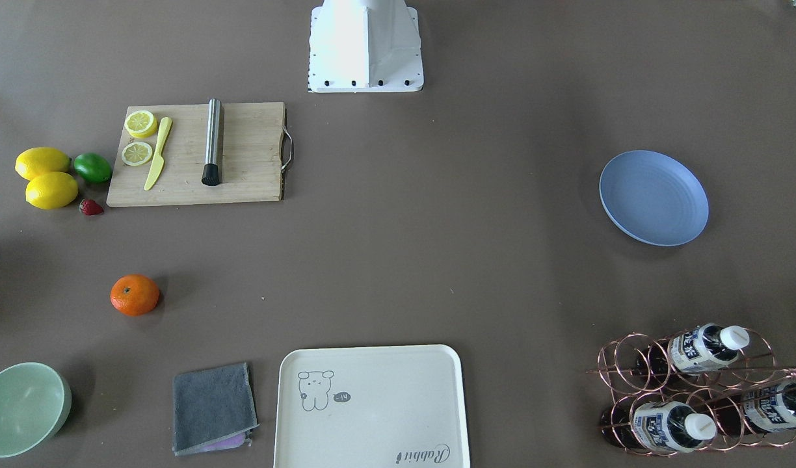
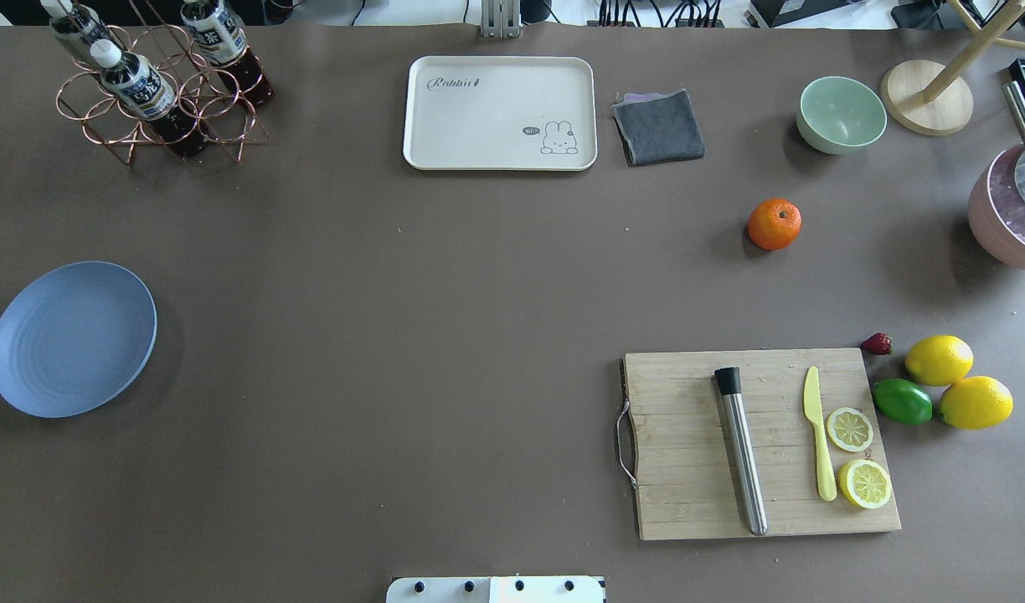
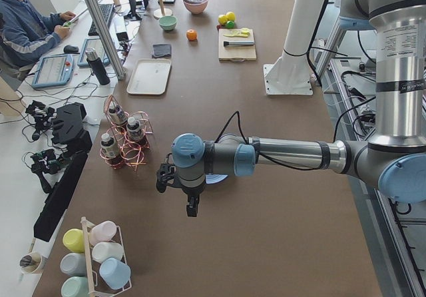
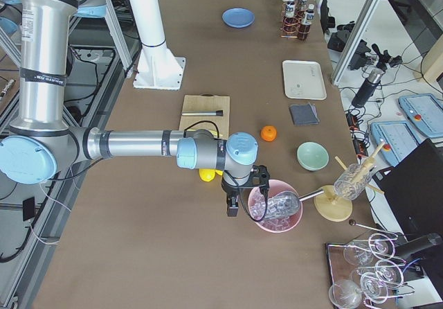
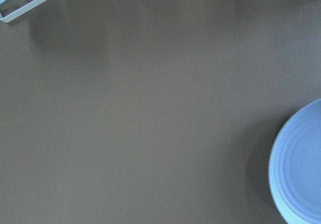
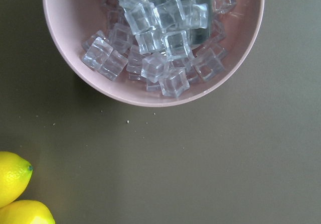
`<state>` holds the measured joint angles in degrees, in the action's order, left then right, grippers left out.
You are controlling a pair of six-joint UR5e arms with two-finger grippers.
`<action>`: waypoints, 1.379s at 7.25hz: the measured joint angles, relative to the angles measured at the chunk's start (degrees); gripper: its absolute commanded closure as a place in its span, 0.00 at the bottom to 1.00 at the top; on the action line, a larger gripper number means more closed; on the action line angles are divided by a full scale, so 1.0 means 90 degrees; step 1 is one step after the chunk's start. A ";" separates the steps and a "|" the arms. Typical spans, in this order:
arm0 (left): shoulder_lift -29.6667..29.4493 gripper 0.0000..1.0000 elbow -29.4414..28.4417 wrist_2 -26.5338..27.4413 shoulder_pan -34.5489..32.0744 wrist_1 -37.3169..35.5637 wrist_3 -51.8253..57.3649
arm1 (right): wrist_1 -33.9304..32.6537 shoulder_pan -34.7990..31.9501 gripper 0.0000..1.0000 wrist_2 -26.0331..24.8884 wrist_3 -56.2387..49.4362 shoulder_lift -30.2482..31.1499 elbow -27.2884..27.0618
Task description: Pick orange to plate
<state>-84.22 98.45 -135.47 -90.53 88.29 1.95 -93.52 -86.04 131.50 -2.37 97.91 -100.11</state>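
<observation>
The orange (image 2: 774, 224) sits alone on the brown table, off to the robot's right of the cream tray (image 2: 479, 126) and a little nearer the robot than it, with nothing touching it. Between the tray and the orange, right beside the tray, lies the grey cloth (image 2: 659, 126), and the mint bowl (image 2: 842, 114) stands just past that. On the other side of the tray, well apart from it and closer to the robot, the blue plate (image 2: 72, 338) lies bare. So fruit and plate are on opposite sides of the tray, far from each other. The left gripper (image 3: 192, 208) hangs over the table out beyond the plate's side of the tray, fingers pointing down, and its wrist camera catches the plate's edge and a corner of the white cup rack. I cannot tell whether its fingers are apart or together. The right gripper (image 4: 232, 210) hangs far off on the orange's side of the tray, next to the pink bowl (image 6: 150, 97) heaped with ice cubes. Its fingers cannot be judged either. Neither gripper is near the orange.
</observation>
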 measured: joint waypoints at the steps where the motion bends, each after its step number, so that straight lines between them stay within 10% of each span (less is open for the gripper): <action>1: 0.0037 0.02 0.0015 -0.0004 0.0001 0.0011 0.0017 | 0.0000 0.0000 0.00 -0.0001 0.0000 0.0000 -0.0003; 10: 0.0077 0.02 0.0124 -0.0012 0.0004 0.0068 0.0076 | 0.0000 0.0000 0.00 0.0009 0.0000 -0.0010 -0.0016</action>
<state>-83.53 99.57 -135.58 -90.49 88.90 2.64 -93.52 -86.04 131.57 -2.37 97.82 -100.25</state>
